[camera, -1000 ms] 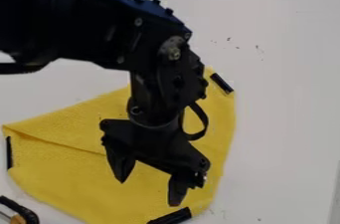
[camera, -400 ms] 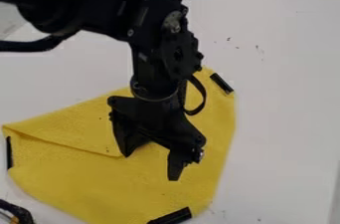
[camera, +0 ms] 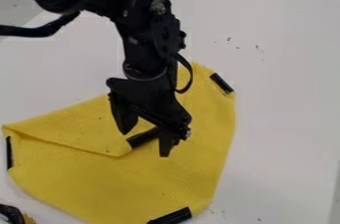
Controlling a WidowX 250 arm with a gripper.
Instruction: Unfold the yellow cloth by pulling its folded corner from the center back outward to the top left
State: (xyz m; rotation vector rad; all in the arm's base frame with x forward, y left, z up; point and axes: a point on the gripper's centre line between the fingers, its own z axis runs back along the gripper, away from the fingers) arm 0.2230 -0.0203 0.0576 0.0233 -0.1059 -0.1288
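Moved since the earlier frames: your gripper (camera: 144,142), up the view and slightly left, now over the flap corner; the cloth (camera: 146,183) keeps its outline. Jaws: apart, nothing clamped; a black strip (camera: 138,139) at the flap corner shows between them, contact not certain. Cloth: one, yellow, lying on the white table (camera: 286,118), its upper-left part folded over in a flap, the flap's corner near the middle. Further strips, black: one at the upper right (camera: 221,82), one at the left edge (camera: 9,152), one at the bottom (camera: 171,216). Handling, as judged: light, limp, slightly textured, not fragile; likely to bunch or drape if pinched mid-sheet. Best hold for you: the flap-corner strip, which looks stiffer and perhaps smoother, taken across its width with some cloth beneath.
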